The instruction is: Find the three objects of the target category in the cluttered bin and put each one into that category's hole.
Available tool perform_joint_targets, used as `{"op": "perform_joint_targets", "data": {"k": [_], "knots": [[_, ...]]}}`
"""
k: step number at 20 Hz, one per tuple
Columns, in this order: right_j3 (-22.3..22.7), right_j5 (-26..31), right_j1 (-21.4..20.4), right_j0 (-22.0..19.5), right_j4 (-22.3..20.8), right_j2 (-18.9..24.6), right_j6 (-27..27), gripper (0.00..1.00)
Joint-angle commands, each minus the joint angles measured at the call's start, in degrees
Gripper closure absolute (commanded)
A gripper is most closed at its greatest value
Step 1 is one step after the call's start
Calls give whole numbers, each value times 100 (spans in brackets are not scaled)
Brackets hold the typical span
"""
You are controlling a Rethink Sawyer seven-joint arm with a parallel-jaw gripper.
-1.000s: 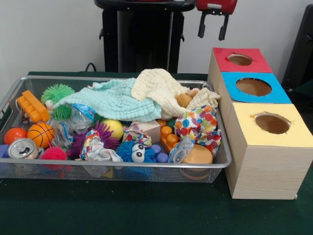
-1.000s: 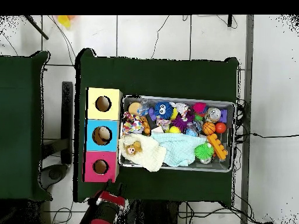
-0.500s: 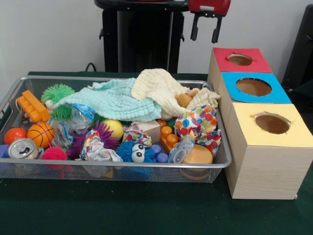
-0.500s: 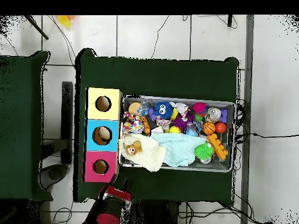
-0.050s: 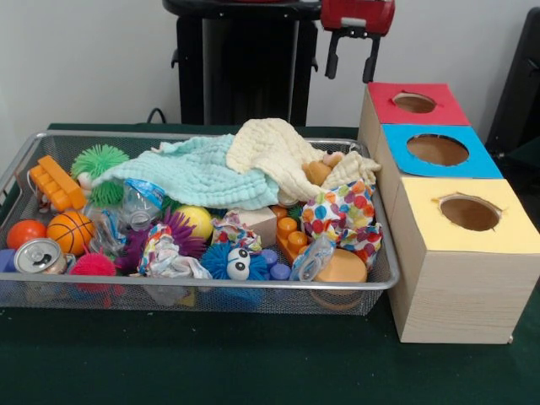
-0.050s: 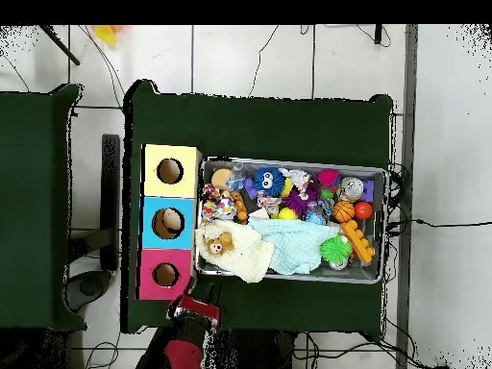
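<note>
Tool [image 5: 348, 61]: top centre of frame, prongs apart, empty.
Bin [image 5: 253, 295]: below tool, lower left, crammed with toys and cloths.
Surface [image 5: 253, 363]: dark green.
Room: pale wall behind.

**A green table on a white tiled floor**

We see a plain pale wall [image 5: 84, 59] behind the table, evenly lit. The table [image 5: 211, 363] wears a dark green cloth. From above, we find it standing on a floor of large white tiles [image 6: 250, 58] with dark joints. Thin black cables [image 6: 423, 224] trail across those tiles. A second dark green surface [image 6: 34, 202] sits beside the table, apart from it.
</note>
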Motion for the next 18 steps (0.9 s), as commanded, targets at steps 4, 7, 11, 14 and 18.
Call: {"op": "perform_joint_targets", "data": {"k": [4, 7, 11, 14, 18], "knots": [[-1099, -377, 212, -268, -277, 174, 662, 0], [-1162, -422, 332, -336, -323, 199, 704, 0], [-1283, -478, 517, -497, -489, 255, 739, 0], [-1372, -563, 709, -562, -537, 277, 786, 0], [-1430, -596, 802, -628, -617, 312, 820, 0]]}}
